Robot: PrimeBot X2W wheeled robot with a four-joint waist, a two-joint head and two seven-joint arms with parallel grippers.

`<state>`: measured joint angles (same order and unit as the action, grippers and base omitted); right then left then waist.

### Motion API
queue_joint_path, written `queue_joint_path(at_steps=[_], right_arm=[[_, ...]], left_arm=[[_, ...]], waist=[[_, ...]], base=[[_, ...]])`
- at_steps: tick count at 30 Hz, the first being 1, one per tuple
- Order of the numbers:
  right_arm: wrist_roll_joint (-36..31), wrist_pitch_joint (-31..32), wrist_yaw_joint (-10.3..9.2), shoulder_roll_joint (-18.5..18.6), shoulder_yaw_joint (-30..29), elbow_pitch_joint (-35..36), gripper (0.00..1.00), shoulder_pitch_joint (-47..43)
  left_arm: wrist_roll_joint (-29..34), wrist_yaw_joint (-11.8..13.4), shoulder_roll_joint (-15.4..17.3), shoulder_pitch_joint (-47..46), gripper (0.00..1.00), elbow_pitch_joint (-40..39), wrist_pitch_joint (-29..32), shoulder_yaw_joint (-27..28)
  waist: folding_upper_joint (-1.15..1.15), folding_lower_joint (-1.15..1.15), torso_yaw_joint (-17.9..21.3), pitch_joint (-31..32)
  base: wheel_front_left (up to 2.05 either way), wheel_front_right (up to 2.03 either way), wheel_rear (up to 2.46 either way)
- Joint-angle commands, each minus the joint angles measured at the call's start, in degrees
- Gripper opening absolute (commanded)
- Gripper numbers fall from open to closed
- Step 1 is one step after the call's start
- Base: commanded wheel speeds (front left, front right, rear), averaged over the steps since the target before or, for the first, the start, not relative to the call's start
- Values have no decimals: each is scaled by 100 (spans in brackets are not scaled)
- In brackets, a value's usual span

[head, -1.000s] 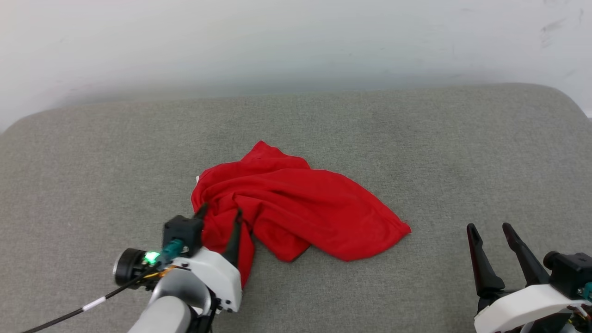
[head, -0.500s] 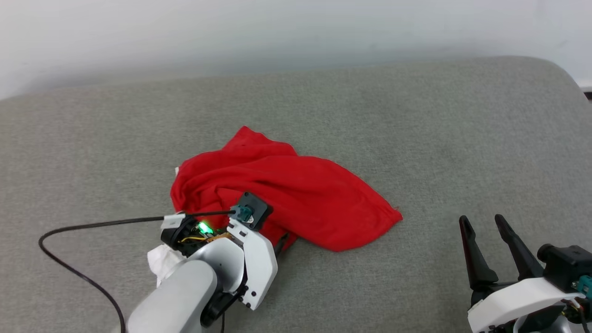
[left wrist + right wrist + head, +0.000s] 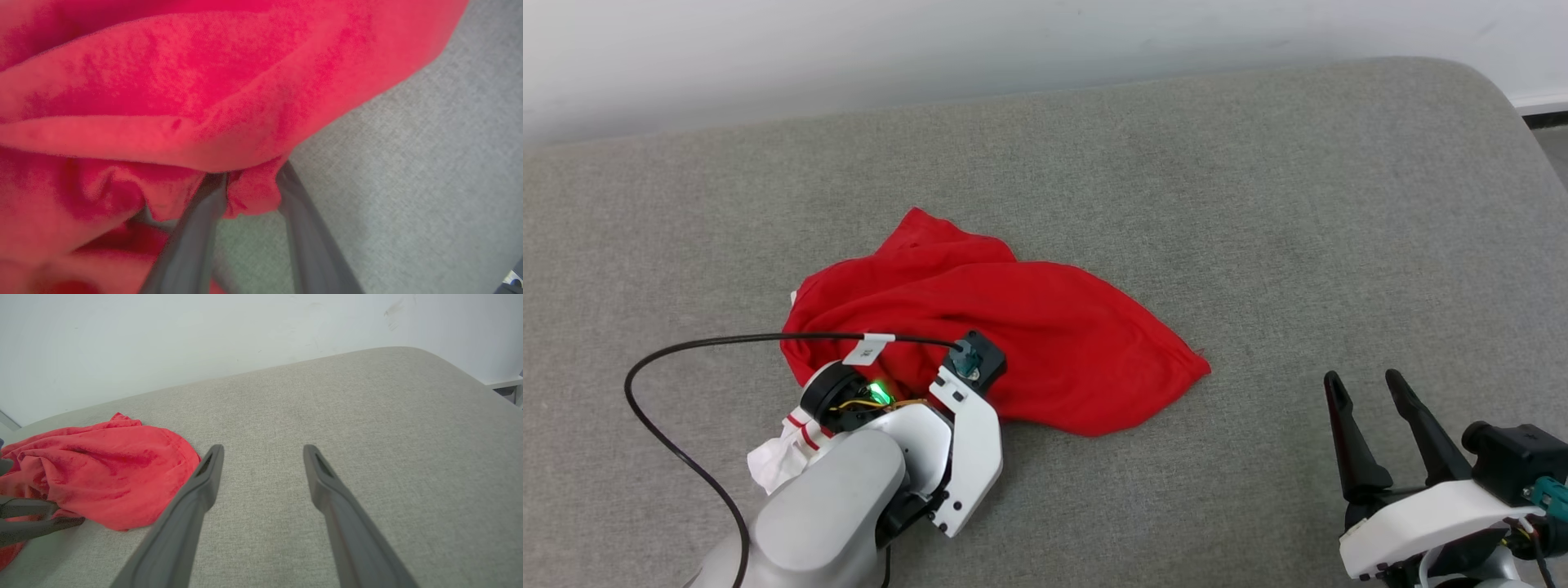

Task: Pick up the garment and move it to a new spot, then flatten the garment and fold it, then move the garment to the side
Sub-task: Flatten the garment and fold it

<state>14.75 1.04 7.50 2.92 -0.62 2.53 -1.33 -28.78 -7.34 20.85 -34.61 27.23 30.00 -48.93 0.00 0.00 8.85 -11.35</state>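
One crumpled red jersey garment (image 3: 1029,327); left claw (image 3: 251,175) tilts down astride a fold, grip unclear; right claw (image 3: 1362,377) spread, well apart

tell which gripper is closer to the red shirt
Left. The left gripper has a fold of the red shirt between its fingers; the right gripper is open over the cushion, off to the shirt's right.

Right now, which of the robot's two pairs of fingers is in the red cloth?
The left fingers: a fold of the crumpled red jersey garment sits between them. The right fingers hover spread over grey fabric cushion, apart from it.
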Motion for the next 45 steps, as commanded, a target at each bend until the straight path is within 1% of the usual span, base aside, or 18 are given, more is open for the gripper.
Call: queue_joint_path(at_steps=[1,5,8,12,17,20,25,26,27,28,29,32,35,37,39,42,45], right_arm=[[21,-25,-2,-6,-8,-15,100,36],[29,-28,-2,-7,-72,-63,100,-46],[43,11,-2,-7,-104,-89,100,-64],[63,47,-2,-6,-118,-110,100,-89],[51,84,-2,-6,-146,-47,100,-98],[51,82,-2,-6,-147,5,100,-75],[64,62,-2,-6,-131,58,100,42],[59,56,-2,-6,-139,58,100,60],[51,50,-2,-6,-154,52,100,77],[40,47,-2,-6,-168,41,100,87],[35,43,-2,-6,-179,34,100,96],[25,52,-2,-6,-228,-4,100,101],[32,86,-2,-6,-285,-49,100,71],[9,96,-2,-5,-348,-69,100,14],[-4,112,-2,-6,-357,-62,100,-10],[-29,162,-2,-6,-409,-47,100,-78],[-43,216,-2,-6,-473,-11,100,-134]], left_arm=[[-2,-10,18,179,0,144,16,-170],[25,-21,-95,15,0,-349,-407,-370],[31,-16,-104,-74,0,-804,-599,-516],[26,-11,-204,-58,0,-1474,-721,-797],[-106,-11,-458,119,0,-2137,-875,-1057],[-225,-12,-625,294,0,-2170,-838,-1243],[-404,57,-731,515,0,-1451,-844,-1294],[-414,77,-758,531,4,-1289,-902,-1268],[-416,81,-790,545,24,-1139,-956,-1260],[-455,79,-817,576,81,-991,-994,-1256],[-446,74,-835,566,100,-876,-1037,-1264],[-411,74,-904,506,100,-719,-1358,-1206],[-314,139,-953,465,100,-798,-1808,-1110],[-192,217,-923,440,100,-945,-2131,-1059],[-164,247,-883,457,100,-1026,-2245,-1035],[-111,389,-780,586,100,-1321,-2544,-912],[-147,623,-651,706,100,-1619,-2820,-696]], waist=[[0,0,-5,17],[0,0,-78,114],[0,0,-165,213],[0,0,-252,362],[0,0,-292,395],[0,0,-269,306],[0,0,-187,42],[0,0,-180,-1],[0,0,-179,-29],[0,0,-184,-47],[0,0,-190,-59],[0,0,-238,-42],[0,0,-314,94],[0,0,-390,229],[0,0,-419,284],[0,0,-504,469],[0,0,-592,631]], base=[[0,0,0],[0,0,0],[0,0,0],[0,0,0],[0,0,0],[0,0,0],[0,0,0],[0,0,0],[0,0,0],[0,0,0],[0,0,0],[0,0,0],[0,0,0],[0,0,0],[0,0,0],[0,0,0],[0,0,0]])
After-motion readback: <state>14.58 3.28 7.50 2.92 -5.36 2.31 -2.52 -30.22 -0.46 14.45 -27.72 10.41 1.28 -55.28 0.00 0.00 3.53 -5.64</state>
